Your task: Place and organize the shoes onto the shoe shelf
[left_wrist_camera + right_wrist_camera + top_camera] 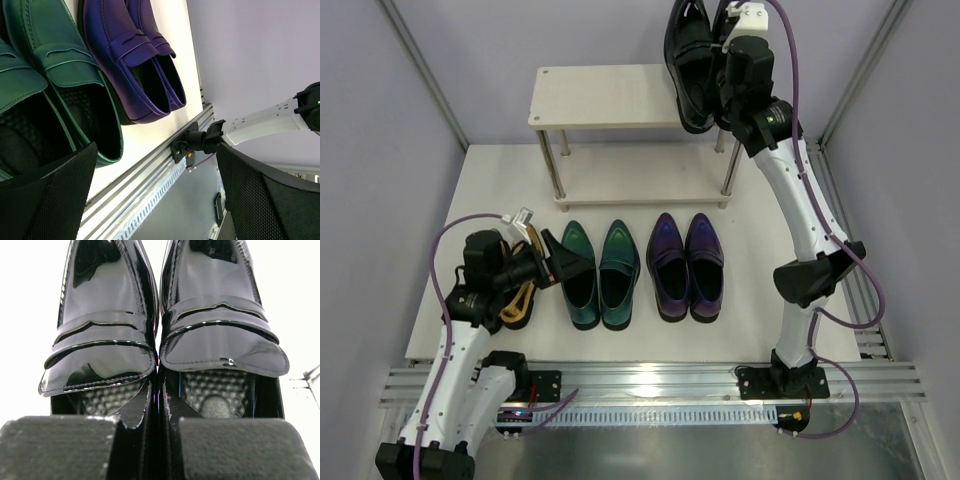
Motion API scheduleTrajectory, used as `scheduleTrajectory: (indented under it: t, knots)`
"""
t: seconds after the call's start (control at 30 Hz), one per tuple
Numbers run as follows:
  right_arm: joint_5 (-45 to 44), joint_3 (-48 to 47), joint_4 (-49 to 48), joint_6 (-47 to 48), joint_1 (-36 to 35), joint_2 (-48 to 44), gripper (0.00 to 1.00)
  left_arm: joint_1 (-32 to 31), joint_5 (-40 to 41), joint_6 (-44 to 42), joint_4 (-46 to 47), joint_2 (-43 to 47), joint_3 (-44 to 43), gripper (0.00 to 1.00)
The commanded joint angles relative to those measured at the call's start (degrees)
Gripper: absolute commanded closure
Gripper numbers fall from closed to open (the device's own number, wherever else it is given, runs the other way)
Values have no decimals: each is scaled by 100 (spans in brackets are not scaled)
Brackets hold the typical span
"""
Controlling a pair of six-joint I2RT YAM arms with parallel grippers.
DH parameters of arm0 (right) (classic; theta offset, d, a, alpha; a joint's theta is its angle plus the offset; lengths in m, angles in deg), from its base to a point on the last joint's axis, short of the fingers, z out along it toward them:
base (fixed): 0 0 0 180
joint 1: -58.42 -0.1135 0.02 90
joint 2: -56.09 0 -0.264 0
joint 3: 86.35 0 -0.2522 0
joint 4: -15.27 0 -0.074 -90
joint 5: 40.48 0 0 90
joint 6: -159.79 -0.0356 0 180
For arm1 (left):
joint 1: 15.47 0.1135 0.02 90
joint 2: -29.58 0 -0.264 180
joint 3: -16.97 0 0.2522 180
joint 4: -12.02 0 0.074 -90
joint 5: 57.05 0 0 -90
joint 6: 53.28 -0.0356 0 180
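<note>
My right gripper is shut on the black pair of shoes, held toes up over the right end of the shoe shelf's top board. In the right wrist view the fingers pinch the two inner side walls of the black shoes together. My left gripper is open and empty, just left of the teal pair. The gold shoes lie mostly hidden under the left wrist. The purple pair stands right of the teal pair. The left wrist view shows the teal shoes and purple shoes.
The shelf's lower board stands behind the floor shoes, with thin metal posts at its corners. An aluminium rail runs along the table's near edge and shows in the left wrist view. Grey walls enclose the table.
</note>
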Motion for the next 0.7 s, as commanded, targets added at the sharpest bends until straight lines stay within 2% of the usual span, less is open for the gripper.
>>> scheduleTrajectory:
  t: [0.0, 0.27, 0.67]
  knots:
    - [153, -529, -1551, -93, 1, -279, 96, -17, 32, -136, -71, 127, 12, 0]
    - [478, -458, -1586, -436, 54, -271, 96, -17, 93, -180, -185, 232, 12, 0]
    - [505, -98, -1587, -568, 45, -359, 96, -17, 199, -197, -273, 276, -6, 0]
